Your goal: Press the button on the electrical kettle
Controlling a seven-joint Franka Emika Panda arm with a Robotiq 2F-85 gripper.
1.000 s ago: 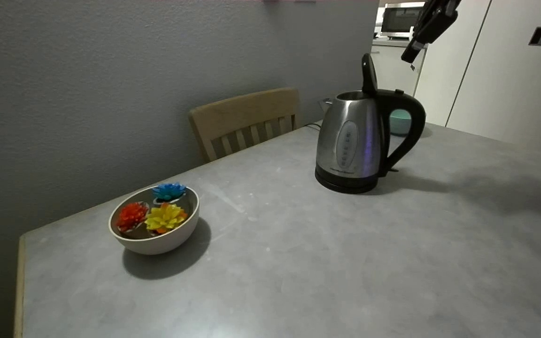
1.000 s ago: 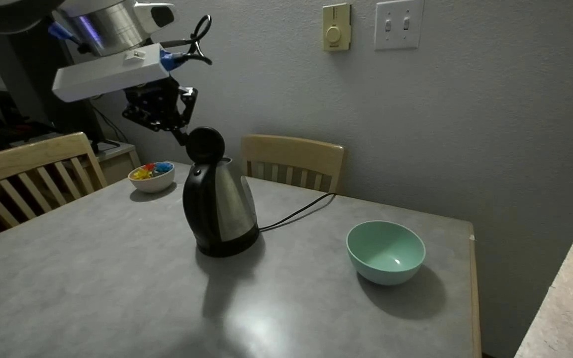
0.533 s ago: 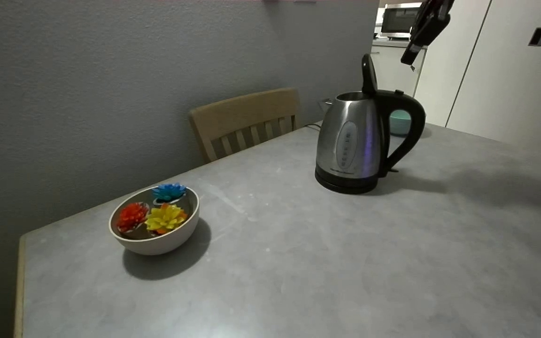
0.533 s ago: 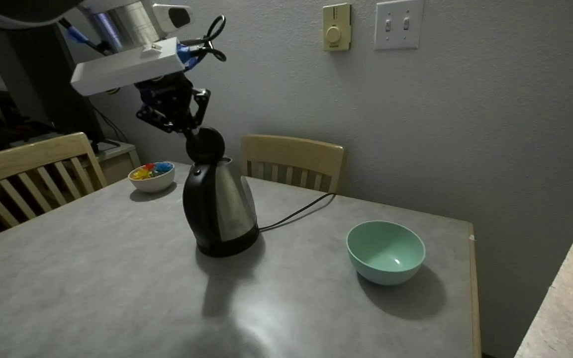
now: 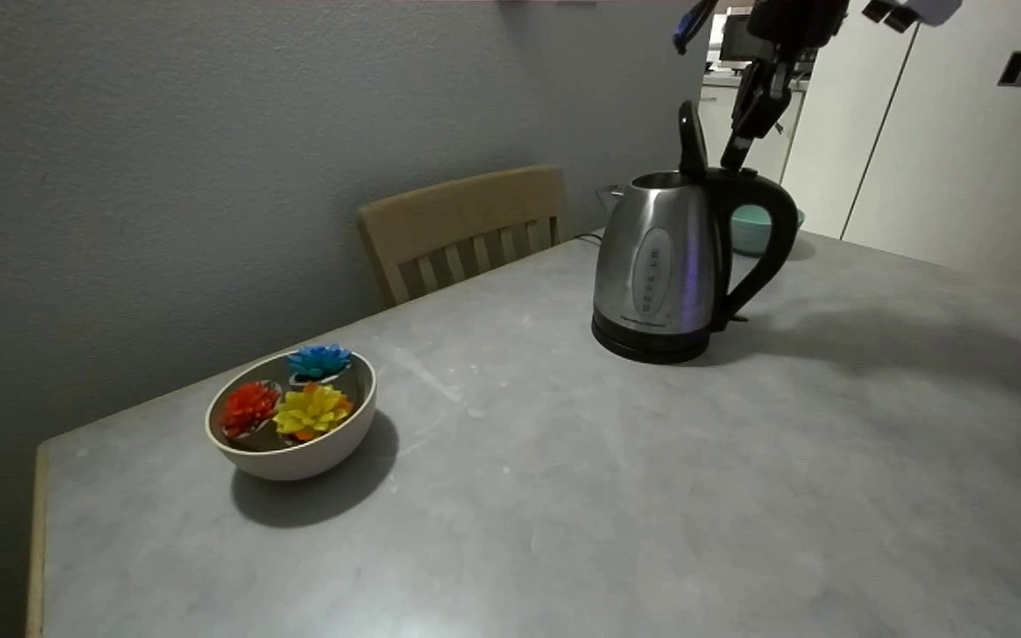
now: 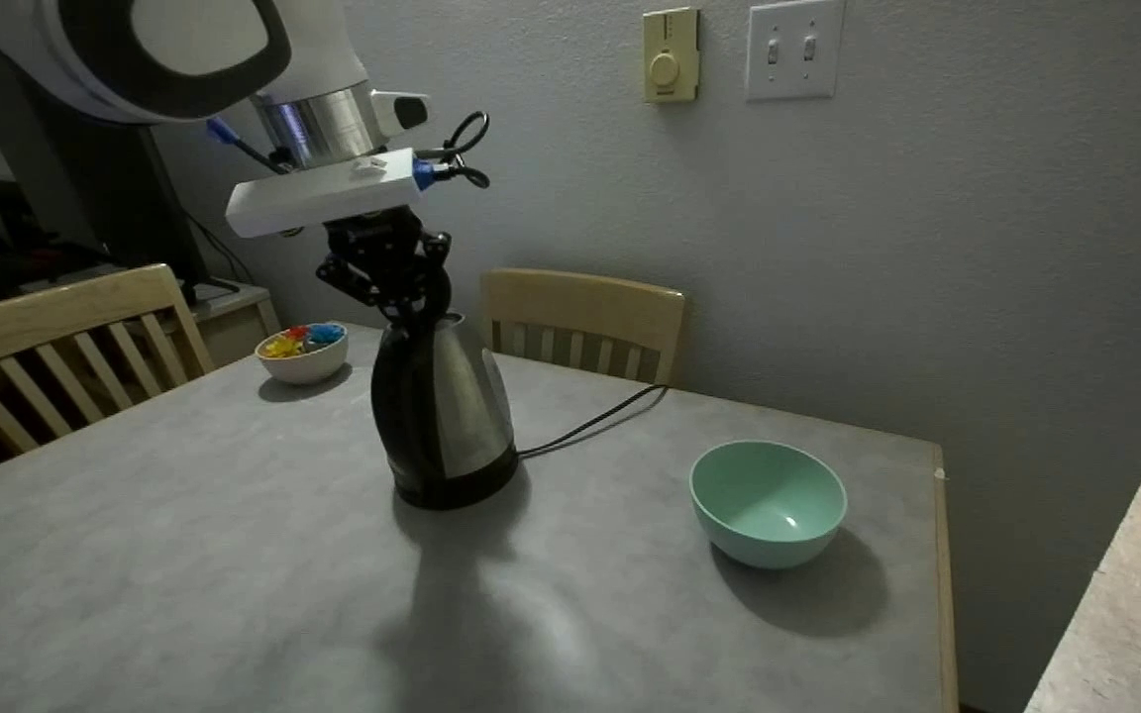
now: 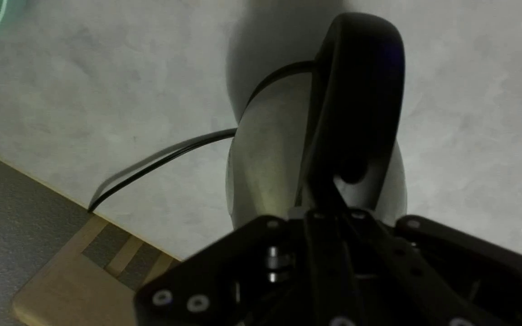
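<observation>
The electrical kettle is a brushed steel jug with a black handle and base. It stands upright on the table in both exterior views (image 5: 652,266) (image 6: 471,406) and fills the middle of the wrist view (image 7: 265,149). Its black lid (image 5: 692,137) stands open and upright. A small dark button (image 5: 750,172) sits on top of the handle and shows in the wrist view (image 7: 353,170) just beyond the fingertips. My gripper (image 5: 731,163) is shut and empty, pointing down at the handle top between lid and button. It appears to touch the kettle there; exact contact is hidden by the gripper (image 6: 417,315).
A white bowl (image 5: 298,461) of colourful flowers and a green bowl (image 6: 769,535) stand on the grey table (image 6: 234,555). The black cord (image 6: 595,424) runs from the kettle to the table edge. Wooden chairs (image 6: 580,287) stand beside the table, near the wall.
My gripper has moved down and over to the kettle's handle top. The kettle has shifted very slightly, leftward in an exterior view. The fingers stay shut.
</observation>
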